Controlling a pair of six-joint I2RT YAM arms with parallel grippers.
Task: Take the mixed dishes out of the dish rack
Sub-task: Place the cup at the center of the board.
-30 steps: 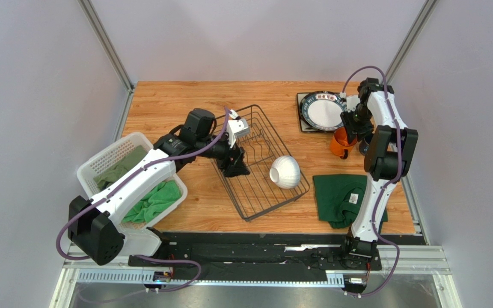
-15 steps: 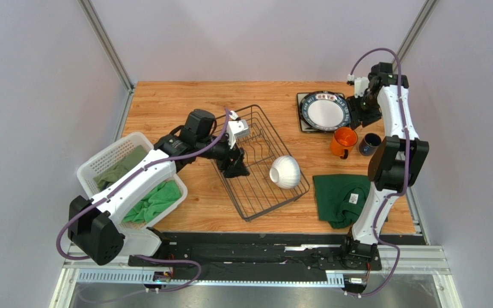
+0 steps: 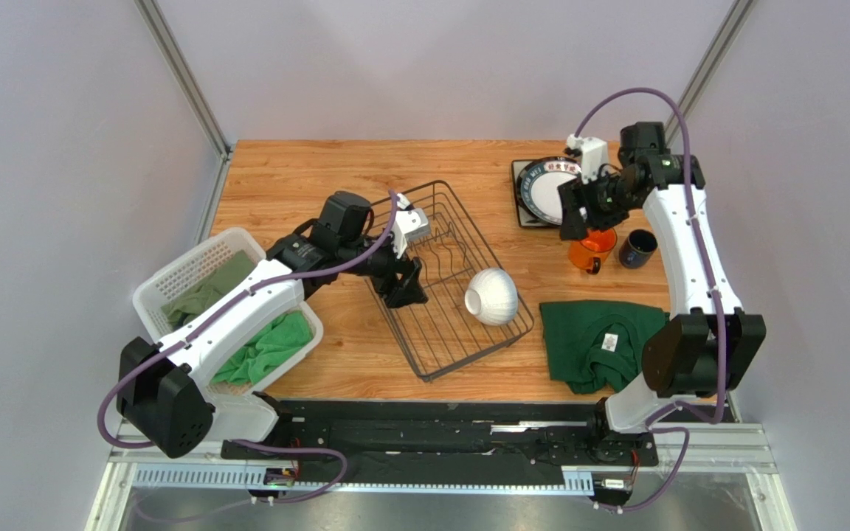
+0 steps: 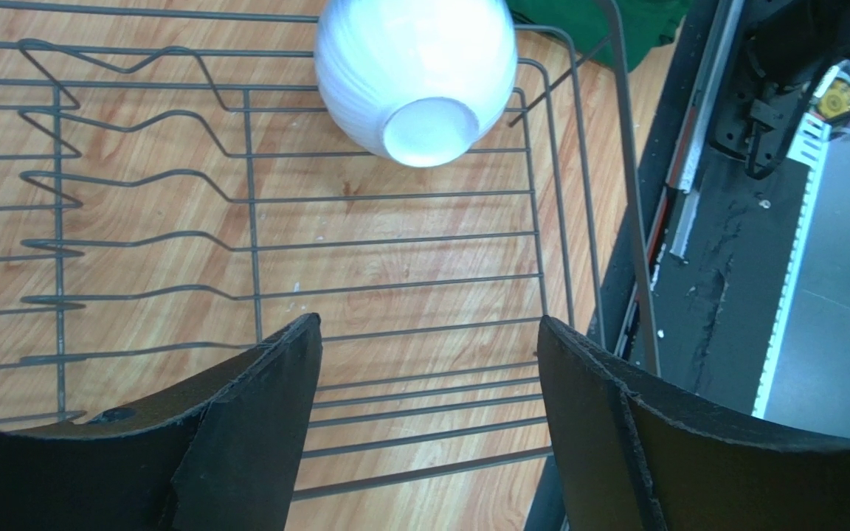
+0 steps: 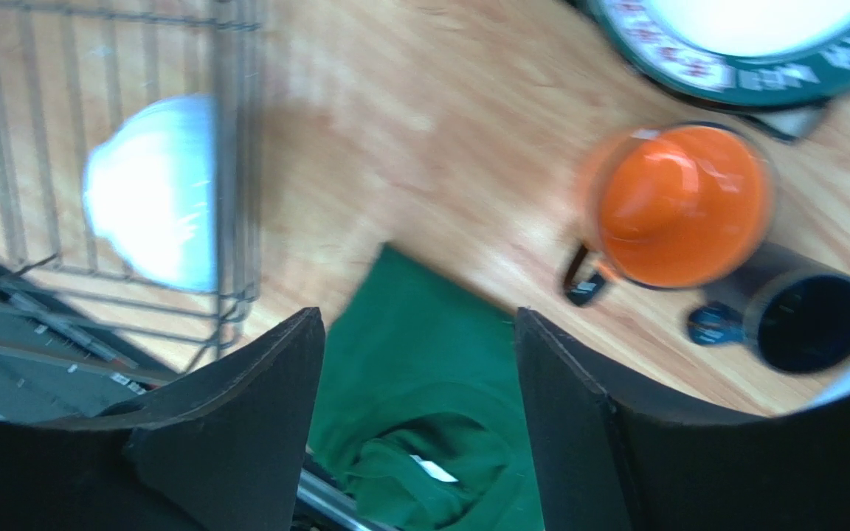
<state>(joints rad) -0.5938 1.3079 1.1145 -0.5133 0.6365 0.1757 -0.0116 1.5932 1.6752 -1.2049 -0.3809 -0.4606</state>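
Nearest the arm bases, a green cloth (image 3: 596, 343) lay with a white tag too small to read. Beyond it, the white ribbed bowl (image 4: 416, 77) sat on its side at the dish rack's (image 3: 446, 337) near end, with the left gripper (image 4: 427, 365) spread wide and empty over the wires. Farther back, the right gripper (image 5: 418, 343) hung wide and empty above the orange mug (image 5: 679, 205) and dark blue mug (image 5: 806, 321), and the round plate's (image 5: 729, 55) rim lettering was too blurred to read.

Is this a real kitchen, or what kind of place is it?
Probably a robot practice booth, not a kitchen: a left arm and right arm bolted to a rail, plain grey walls around one wooden table, and a dish rack holding just a white bowl.
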